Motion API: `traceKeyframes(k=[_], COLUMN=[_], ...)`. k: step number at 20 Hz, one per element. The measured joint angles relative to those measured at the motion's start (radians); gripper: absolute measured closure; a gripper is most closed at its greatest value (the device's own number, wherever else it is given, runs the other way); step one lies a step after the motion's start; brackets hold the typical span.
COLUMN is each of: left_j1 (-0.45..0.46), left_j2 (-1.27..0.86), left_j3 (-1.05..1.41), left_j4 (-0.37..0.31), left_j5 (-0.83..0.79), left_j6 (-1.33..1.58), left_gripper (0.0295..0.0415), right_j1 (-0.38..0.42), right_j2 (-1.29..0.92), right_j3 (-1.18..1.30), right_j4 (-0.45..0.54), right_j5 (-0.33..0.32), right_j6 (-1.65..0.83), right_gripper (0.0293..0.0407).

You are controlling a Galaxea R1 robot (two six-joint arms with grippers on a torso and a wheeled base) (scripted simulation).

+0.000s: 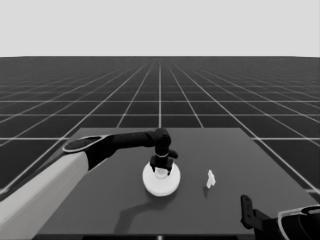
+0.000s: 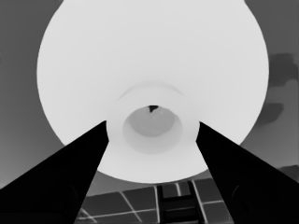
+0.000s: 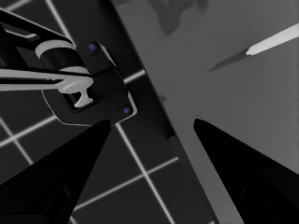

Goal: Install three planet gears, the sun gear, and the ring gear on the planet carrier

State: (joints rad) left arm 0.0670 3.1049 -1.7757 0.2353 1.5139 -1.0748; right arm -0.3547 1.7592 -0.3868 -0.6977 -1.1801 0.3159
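1. Left arm reaching in over table [image 1: 100, 210], wrist vertical, left gripper [image 1: 161, 171] clamped either side of raised hub on larger round part [image 1: 161, 181], a thick white rigid disc at table centre.
2. Judged stiff, smooth, slip-prone; hub the sound grasp point.
3. Thin white piece [image 1: 211, 179] right of disc, apart.
4. Right gripper [image 3: 149, 126] parked beyond it, spread, empty.

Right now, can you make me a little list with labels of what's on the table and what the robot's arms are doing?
Big white part: larger round part near the table's middle, raised hub up
Left gripper: right over the hub, one finger on each side of it
Right gripper: parked at the table's near right corner, fingers apart, holding nothing
Small bit: thin white piece standing to the right of the round part
Gears: none in sight
Table: dark
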Motion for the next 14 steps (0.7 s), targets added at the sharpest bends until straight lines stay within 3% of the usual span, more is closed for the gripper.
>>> traceKeyframes(k=[14], left_j1=[0.009], left_j2=[0.0], left_j3=[-0.001], left_j4=[0.0], left_j5=[-0.001], left_j6=[0.122], left_gripper=[0.0362], right_j1=[0.0], right_j2=[0.0], right_j3=[0.0], right_j4=[0.0], right_j5=[0.0], right_j6=[0.0], right_gripper=[0.0315])
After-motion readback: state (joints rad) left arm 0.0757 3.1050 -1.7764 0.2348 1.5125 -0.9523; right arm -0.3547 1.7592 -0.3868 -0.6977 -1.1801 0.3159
